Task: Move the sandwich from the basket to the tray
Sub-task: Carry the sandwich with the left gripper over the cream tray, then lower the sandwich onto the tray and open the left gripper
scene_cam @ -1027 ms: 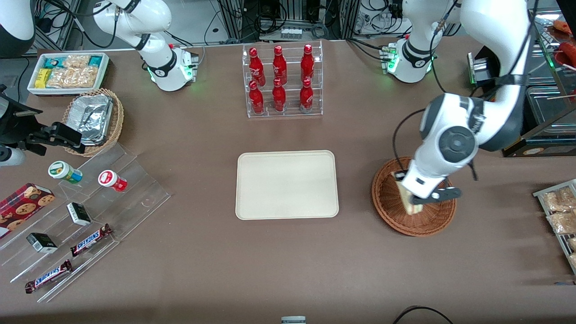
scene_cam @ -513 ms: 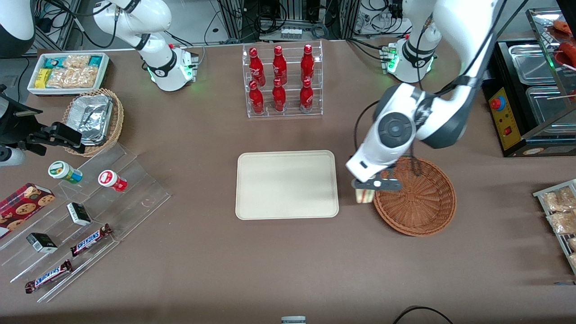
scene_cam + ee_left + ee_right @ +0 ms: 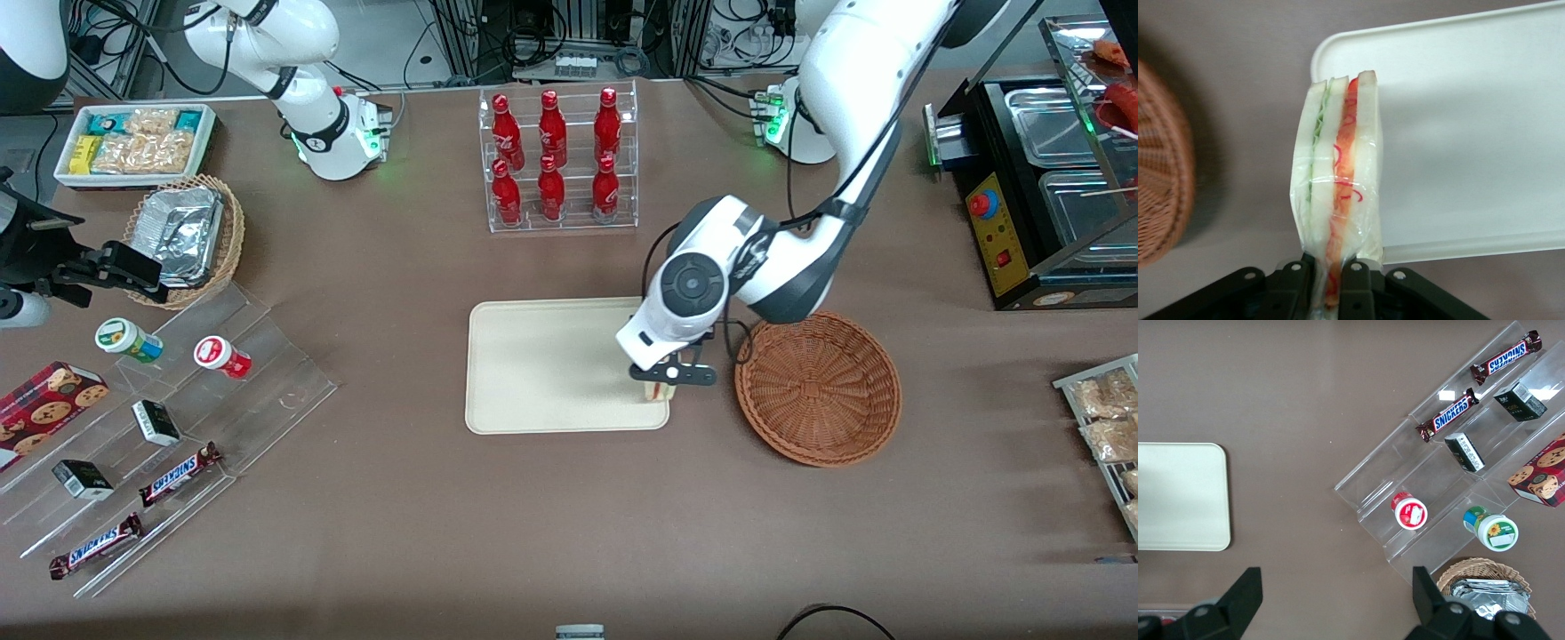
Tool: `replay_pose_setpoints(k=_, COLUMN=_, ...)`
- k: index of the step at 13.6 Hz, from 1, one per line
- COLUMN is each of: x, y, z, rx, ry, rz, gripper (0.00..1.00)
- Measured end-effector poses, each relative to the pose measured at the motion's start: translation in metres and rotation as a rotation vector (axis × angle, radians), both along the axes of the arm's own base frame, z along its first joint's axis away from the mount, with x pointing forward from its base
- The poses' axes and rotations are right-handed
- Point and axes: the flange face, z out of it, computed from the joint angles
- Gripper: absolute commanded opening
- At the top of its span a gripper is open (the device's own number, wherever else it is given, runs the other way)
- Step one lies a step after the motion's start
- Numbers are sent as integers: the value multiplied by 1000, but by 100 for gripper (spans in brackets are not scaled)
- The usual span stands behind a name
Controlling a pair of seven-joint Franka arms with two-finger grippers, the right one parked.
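Landmark: the tray [image 3: 551, 364], flat cream-white, rounded corners, low rim; every place below is given against it.
Gripper: the gripper [image 3: 662, 378] hangs over the tray's corner nearest the basket, on the edge toward the front camera.
Fingers: the fingers [image 3: 1357, 290] are pinching the sandwich by its wrapped end, closed tight on the film and bread.
Sandwich: the sandwich [image 3: 1338, 193] is held in the air, half over the tray's corner and half over the bare bench [image 3: 1238, 87] just beside it (not yet resting on anything, as far as the wrist view shows).
Basket: the basket [image 3: 818, 387] sits beside the tray toward the working arm's end, apart from it, with nothing in it.
Step in hand: carrying across and setting down, I judge; the lift-out looks done.
Doing it well: bring the wedge further in over the tray's middle before lowering, so it does not land on the rim and tip off; lower until the bread bears on the surface, then let go, since soft bread will squash under a drop or a hard press.
Materials: pale soft bread in layers with red, orange and green filling, under clear crinkled wrap that may slip or cling to the fingers; the tray is smooth and matt; the basket is reddish-brown woven wicker, ridged and round.
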Motion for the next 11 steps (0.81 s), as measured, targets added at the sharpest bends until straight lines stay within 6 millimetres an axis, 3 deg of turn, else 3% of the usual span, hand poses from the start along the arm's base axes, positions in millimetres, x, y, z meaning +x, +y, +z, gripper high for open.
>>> replay_pose_setpoints(k=3, x=-2, y=-24, z=-11, rx=-9, ry=5, rz=4, gripper=0)
replay_pose_setpoints(k=11, x=-6, y=-59, z=-44, rx=12, ry=1, rz=-9, gripper=0)
